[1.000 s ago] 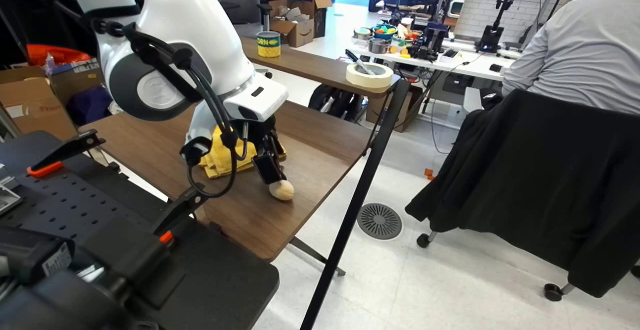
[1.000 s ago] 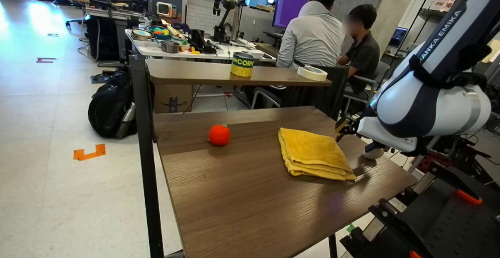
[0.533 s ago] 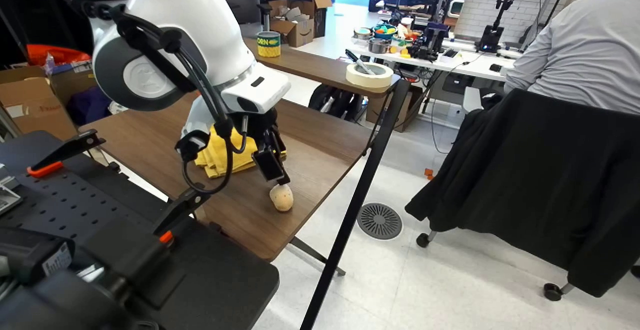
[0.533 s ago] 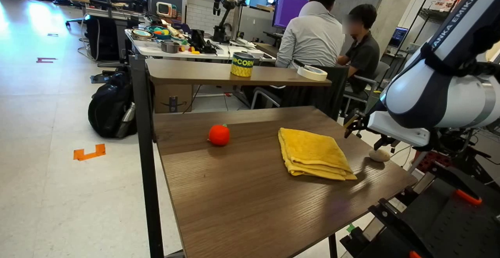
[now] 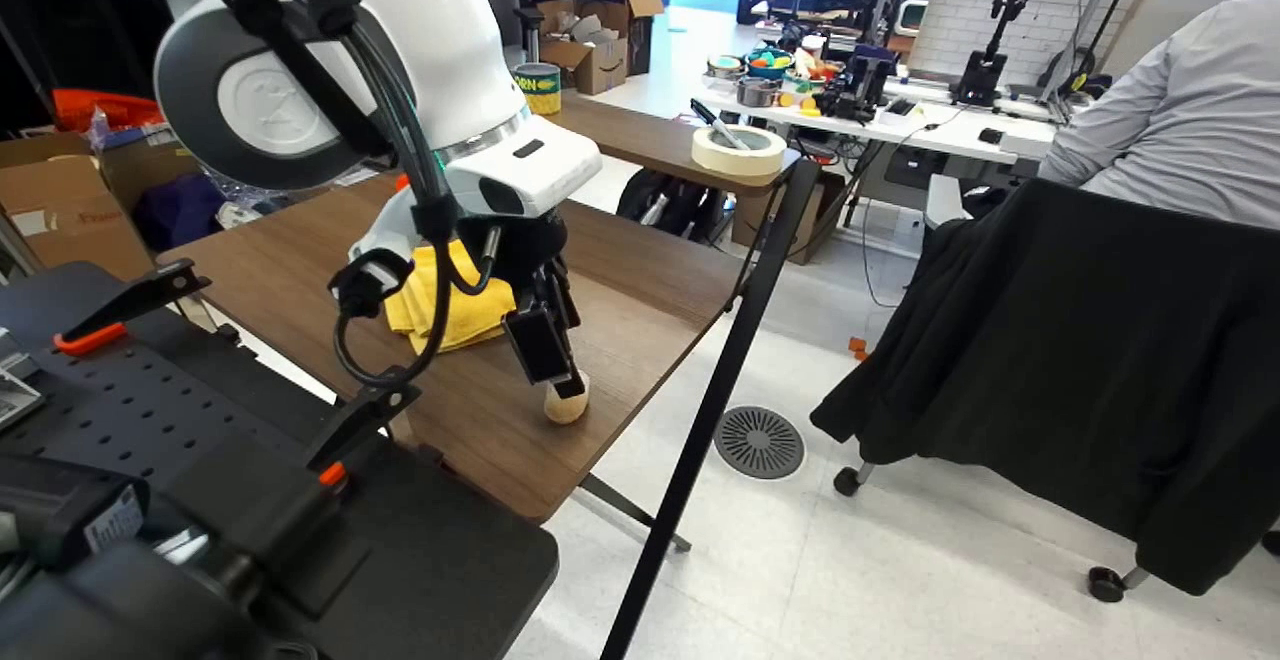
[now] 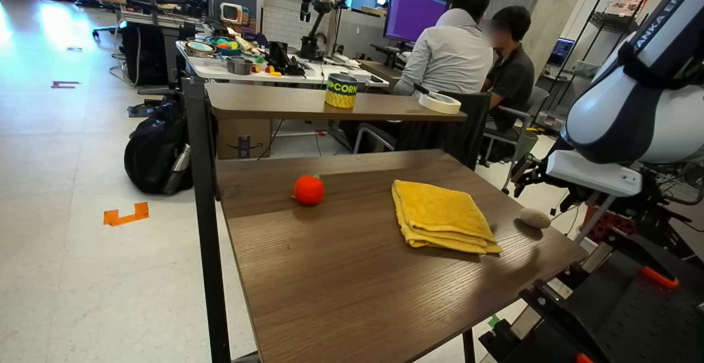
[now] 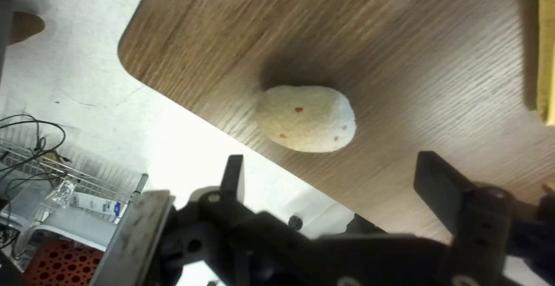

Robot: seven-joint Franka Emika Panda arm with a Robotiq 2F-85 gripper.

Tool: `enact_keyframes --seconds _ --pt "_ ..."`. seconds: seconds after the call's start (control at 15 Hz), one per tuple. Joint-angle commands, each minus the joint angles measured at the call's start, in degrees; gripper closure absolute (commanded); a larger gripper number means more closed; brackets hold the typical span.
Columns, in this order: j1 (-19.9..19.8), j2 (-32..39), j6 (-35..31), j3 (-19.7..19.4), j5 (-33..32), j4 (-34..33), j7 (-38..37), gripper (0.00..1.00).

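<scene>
The gripper (image 7: 331,169) stands with fingers parted wide, clear of the potato-shaped piece (image 7: 305,119). In the wrist view this piece lies at 11 o'clock from the finger gap, on the wood-grained table (image 7: 412,39); long axis runs 9 to 3 o'clock, both ends rounded, surface pale, red-flecked. In an exterior view, a folded, fuzzy yellow cloth (image 6: 440,209) lies at its 9 o'clock; a red-orange ball (image 6: 308,191) lies beyond, same bearing.
</scene>
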State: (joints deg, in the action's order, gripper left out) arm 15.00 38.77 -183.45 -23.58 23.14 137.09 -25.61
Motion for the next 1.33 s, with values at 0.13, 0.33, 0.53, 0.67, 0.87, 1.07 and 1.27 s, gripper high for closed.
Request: enact_keyframes --seconds 0.13,0.33,0.53,0.67,0.87,1.07,1.27 --pt "4.6 0.0 5.5 -4.1 -1.2 -0.4 -2.0 0.00" --pt "0.4 1.9 2.4 1.4 -0.9 -2.6 -1.6 0.00" --pt "-2.0 3.5 2.5 4.3 -0.8 -4.6 -1.5 0.00" --pt "-2.4 4.2 3.4 4.4 -0.8 -5.5 -1.6 0.00" --pt "-3.1 4.6 3.3 4.4 -0.7 -5.9 -1.6 0.00" --pt "-2.4 4.9 3.9 3.3 -0.7 -6.0 -2.0 0.00" --pt "-1.9 4.3 3.3 2.5 -0.7 -5.2 -2.0 0.00"
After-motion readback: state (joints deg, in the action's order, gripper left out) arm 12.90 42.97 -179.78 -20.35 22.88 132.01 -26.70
